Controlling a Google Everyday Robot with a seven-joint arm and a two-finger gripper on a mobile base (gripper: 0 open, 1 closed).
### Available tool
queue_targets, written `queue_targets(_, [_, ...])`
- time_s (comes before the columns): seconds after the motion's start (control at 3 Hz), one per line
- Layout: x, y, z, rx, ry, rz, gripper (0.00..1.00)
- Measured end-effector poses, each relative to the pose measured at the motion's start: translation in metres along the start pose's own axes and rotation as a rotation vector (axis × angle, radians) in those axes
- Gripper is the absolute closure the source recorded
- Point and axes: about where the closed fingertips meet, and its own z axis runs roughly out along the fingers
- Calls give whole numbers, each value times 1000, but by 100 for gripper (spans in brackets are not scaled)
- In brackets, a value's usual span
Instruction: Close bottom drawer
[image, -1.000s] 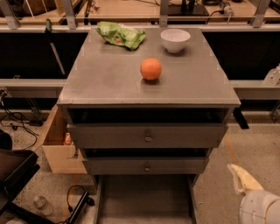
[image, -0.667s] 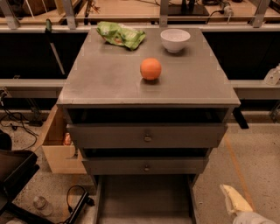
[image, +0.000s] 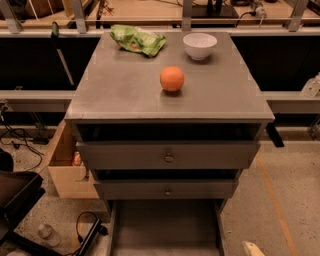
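Currently only a cream-coloured tip of the claw shows, at the near right edge of the view, just outside the right wall of the shallow grey bottom drawer. Open or shut: cannot tell. Nothing seen in its hold.

Bottom drawer is pulled well out toward the near side. Its front panel is cut off below the view. It slides near-to-far, so the panel lies left of the claw and probably nearer; the push must go toward the far side.

Contents: the drawer's visible floor is bare. The white ceramic bowl on the grey tabletop looks empty. The cardboard box on the left of the cabinet holds something small and reddish, unclear. A round orange fruit sits mid-tabletop.
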Motion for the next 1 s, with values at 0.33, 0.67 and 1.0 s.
queue_targets(0.33, [6,-11,5,50,17,4,0])
queue_targets(0.67, [6,-11,5,51,17,4,0])
queue_targets(1.0, [3,-6,11,57,-13,10,0])
